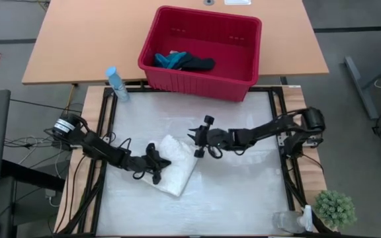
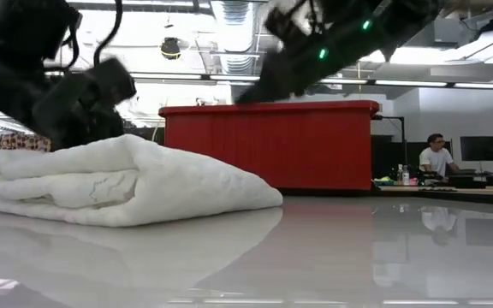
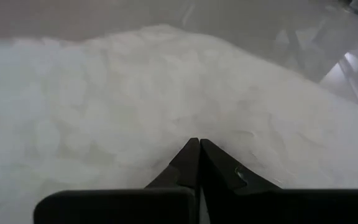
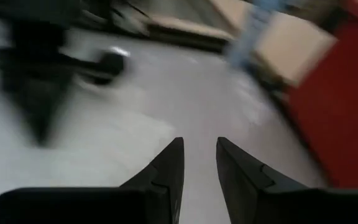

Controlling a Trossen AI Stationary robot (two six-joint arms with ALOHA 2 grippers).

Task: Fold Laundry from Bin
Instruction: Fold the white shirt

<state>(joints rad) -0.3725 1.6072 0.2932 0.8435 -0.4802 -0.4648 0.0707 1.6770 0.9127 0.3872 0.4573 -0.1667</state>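
White glossy table point(image 1: 237, 192); folded white cloth point(image 1: 174, 165) lies near its front-left, well apart from red bin point(image 1: 200, 49) at far edge. Bin holds teal item point(image 1: 170, 60) and dark item point(image 1: 197, 63). Blue bottle point(image 1: 116, 83) just left of bin.

Low view only: office room, seated person point(image 2: 437, 156) right of bin.

Left gripper point(image 1: 161, 162) low on cloth's left edge, fingers pressed together, tips against cloth, nothing clamped. Right gripper point(image 1: 196, 140) hovers just right of cloth, fingers point(image 4: 169, 165) partly apart, empty.
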